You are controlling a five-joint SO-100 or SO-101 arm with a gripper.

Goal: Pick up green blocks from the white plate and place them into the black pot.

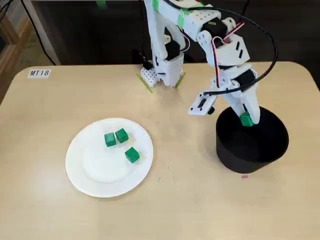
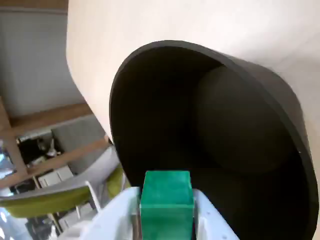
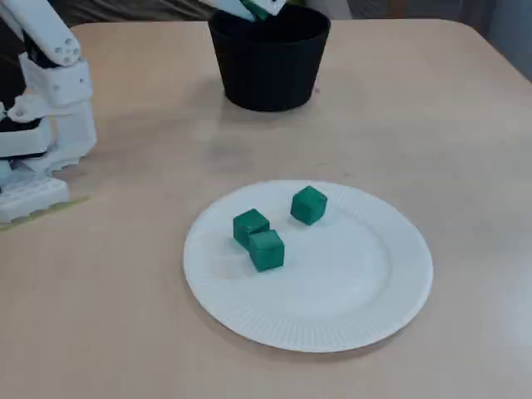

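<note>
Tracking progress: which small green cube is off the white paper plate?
The green cube held in the white gripper above the black pot; the other three sit on the plate.

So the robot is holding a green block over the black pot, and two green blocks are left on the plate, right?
Almost. Three green blocks are left on the plate, not two; both fixed views show them. The gripper does hold a green block over the black pot.

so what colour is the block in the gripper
Green; the wrist view shows it best, the block held in the gripper above the black pot.
</note>
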